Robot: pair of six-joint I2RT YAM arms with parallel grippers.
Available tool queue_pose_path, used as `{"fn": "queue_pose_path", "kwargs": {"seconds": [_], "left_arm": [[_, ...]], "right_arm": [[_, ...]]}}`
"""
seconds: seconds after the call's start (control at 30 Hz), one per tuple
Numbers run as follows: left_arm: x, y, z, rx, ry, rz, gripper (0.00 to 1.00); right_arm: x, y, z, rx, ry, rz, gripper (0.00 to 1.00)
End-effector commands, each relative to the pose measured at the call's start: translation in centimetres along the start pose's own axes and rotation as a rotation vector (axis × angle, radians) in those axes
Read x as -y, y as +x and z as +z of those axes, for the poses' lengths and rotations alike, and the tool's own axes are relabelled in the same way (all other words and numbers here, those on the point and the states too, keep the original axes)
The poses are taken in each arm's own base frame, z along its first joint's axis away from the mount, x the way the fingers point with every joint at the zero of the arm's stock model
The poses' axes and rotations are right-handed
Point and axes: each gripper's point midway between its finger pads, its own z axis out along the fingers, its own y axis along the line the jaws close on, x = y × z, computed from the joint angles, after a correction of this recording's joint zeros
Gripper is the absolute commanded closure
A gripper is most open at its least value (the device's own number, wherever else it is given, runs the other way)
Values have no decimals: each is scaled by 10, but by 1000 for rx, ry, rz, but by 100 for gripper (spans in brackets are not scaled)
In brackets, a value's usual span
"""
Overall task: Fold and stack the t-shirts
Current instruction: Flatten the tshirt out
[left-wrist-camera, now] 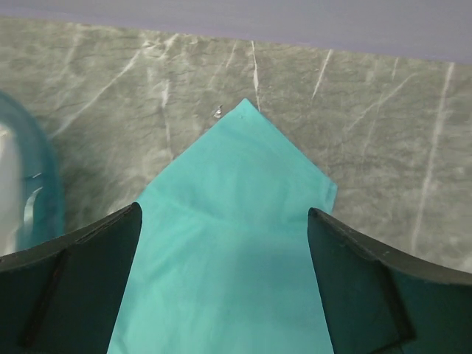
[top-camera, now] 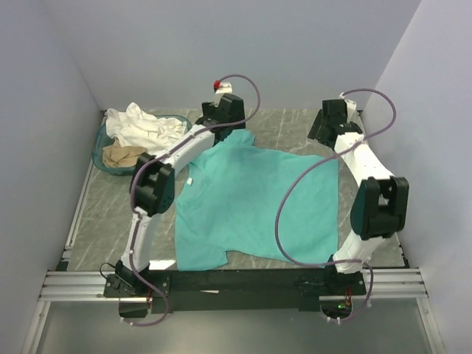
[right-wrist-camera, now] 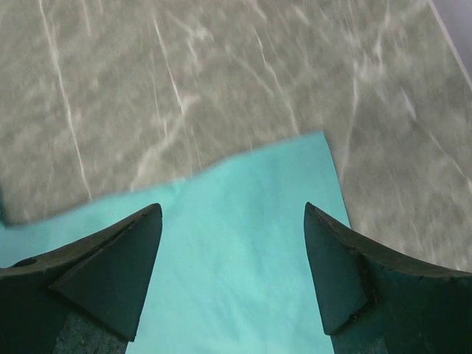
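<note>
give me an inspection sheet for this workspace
surface: grey marbled table
job's things: teal t-shirt spread flat, unfolded; white shirt and beige shirt heaped in teal basket
clutter: teal basket, far left
grippers: left gripper open over a pointed shirt corner; right gripper open over the far right corner
cables: purple cables looping off each arm, the right one over the shirt
surroundings: plain walls on three sides; metal rail at near edge

- Left arm (top-camera: 140,236): white tube links, bulky black joint housings.
- Left cable (top-camera: 257,94): thin, lilac, looped at the wrist.
- Red knob (top-camera: 217,82): small, on a white block at the wrist.
- Right arm (top-camera: 354,158): same white-and-black build.
- Right cable (top-camera: 279,217): lilac, a longer loop.
- Left gripper (left-wrist-camera: 223,214), right gripper (right-wrist-camera: 232,210): matt black wedge-shaped fingers (left-wrist-camera: 81,287) with blunt tips.
- Green light (top-camera: 339,303): tiny, on the right base.
</note>
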Motion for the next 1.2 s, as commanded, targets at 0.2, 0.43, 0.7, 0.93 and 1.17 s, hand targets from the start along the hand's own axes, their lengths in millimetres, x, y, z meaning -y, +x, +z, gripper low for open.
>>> {"fn": "queue_pose_path", "kwargs": {"seconds": [0.2, 0.43, 0.7, 0.93, 1.17], "left_arm": [[-26, -4, -100, -74, 102, -157, 1], [-35, 63, -110, -180, 176, -158, 0], [-26, 109, -72, -305, 149, -79, 1], [-24, 139, -33, -383, 82, -28, 1], [-18, 125, 2, -386, 95, -67, 0]], "right_arm": [[24, 77, -73, -100, -161, 82, 14], [40, 141, -71, -226, -158, 58, 12], [38, 162, -31, -344, -91, 47, 13], [23, 163, 8, -444, -82, 36, 15], [11, 151, 41, -488, -69, -1, 16]]}}
